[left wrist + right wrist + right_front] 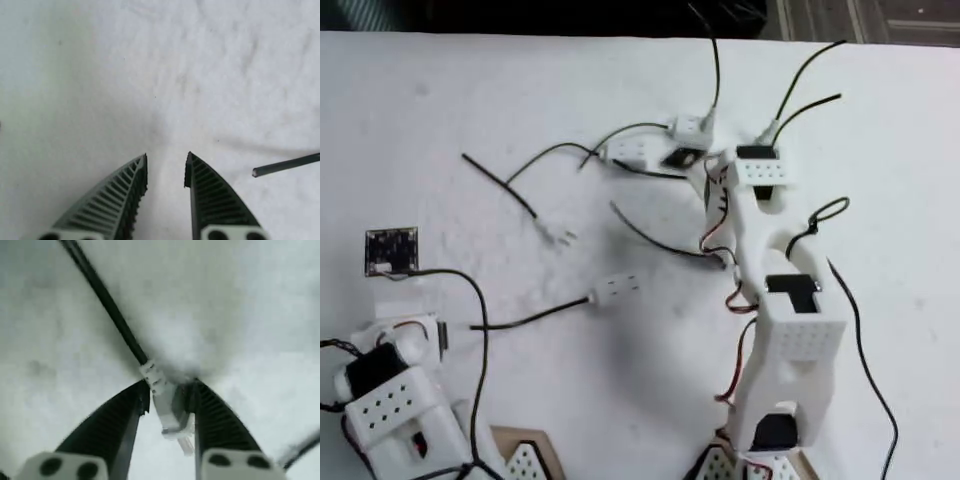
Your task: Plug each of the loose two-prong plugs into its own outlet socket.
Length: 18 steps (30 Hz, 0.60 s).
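Note:
My right gripper (169,399) is shut on a white plug body (169,407); its black cable (107,305) runs away from the fingers over the table. From above, this gripper (682,158) sits at the back centre, between a small white piece (690,125) and a white socket block (635,150). A second white socket block (617,287) lies mid-table. A loose two-prong plug (556,235) on a black cable lies left of centre. My left gripper (166,170) hangs open over bare table, close to a cut cable end (256,172).
The black square at the left is the left arm's wrist camera board. Black cables (865,350) loop around the right arm, and another white connector (766,131) lies behind it. The left arm's base (390,400) fills the near left corner. The table's back edge (570,34) borders a dark floor.

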Tool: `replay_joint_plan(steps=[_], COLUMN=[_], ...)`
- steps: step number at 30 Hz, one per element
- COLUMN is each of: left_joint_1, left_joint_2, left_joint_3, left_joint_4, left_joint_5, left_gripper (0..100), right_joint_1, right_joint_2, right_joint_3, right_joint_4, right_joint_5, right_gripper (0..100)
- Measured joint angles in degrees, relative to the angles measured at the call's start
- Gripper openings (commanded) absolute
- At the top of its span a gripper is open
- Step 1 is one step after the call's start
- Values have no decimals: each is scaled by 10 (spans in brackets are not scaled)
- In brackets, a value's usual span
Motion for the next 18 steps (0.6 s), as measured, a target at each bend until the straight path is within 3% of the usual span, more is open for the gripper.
replay_joint_plan(steps=[6,10,18], left_joint_1=[1,1,1], left_joint_2=[0,0,0], left_joint_3=[0,0,0], left_joint_4=[0,0,0], left_joint_5=[0,0,0], left_gripper=[142,142,142], right_joint_1=[0,4,6], right_joint_2=[4,8,10], right_joint_3=[1,-2,-2], right_joint_4=[-3,-3,7], right_joint_5=[4,6,16], right_gripper=[113,17,17])
